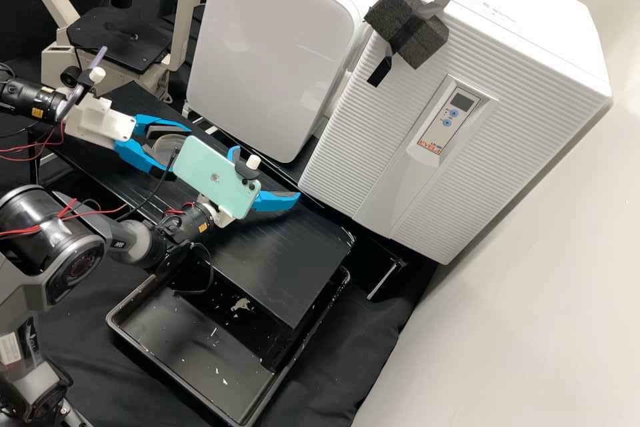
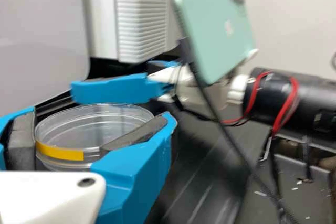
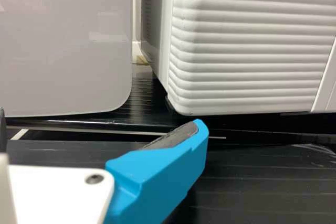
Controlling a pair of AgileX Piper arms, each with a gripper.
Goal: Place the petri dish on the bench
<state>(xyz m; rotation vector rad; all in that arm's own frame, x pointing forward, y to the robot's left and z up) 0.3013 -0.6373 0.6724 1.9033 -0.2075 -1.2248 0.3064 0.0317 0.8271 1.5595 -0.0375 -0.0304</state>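
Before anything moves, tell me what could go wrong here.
The dish is gripped by its sides in the left gripper, so it might slip or tip if that grip eases too soon. The right gripper is close by and could knock it. The cable hanging from the phone might snag.
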